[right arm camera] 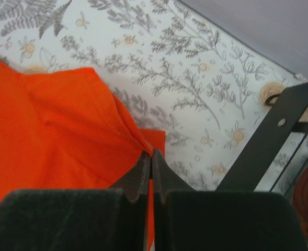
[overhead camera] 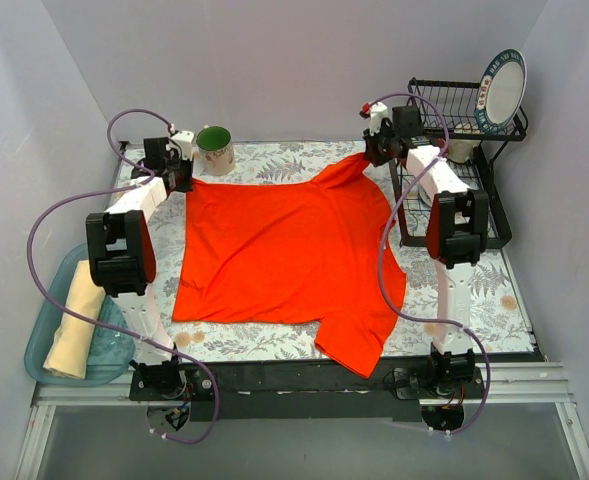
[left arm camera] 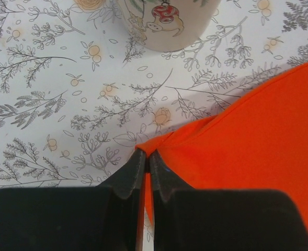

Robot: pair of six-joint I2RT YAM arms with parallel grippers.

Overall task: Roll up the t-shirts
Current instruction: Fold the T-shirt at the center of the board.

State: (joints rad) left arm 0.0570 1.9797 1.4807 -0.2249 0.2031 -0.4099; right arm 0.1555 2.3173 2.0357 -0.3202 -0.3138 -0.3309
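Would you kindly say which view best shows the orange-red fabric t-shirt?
The top external view: nearly the whole orange-red fabric t-shirt lies spread there. The left wrist view shows only a corner in the left pincer; the right wrist view, a stitched edge in the right pincer.

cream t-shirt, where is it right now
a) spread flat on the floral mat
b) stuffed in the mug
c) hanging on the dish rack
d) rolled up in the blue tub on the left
D: the cream t-shirt lies as a roll inside the tub at the left, and the orange t-shirt is the one spread flat.
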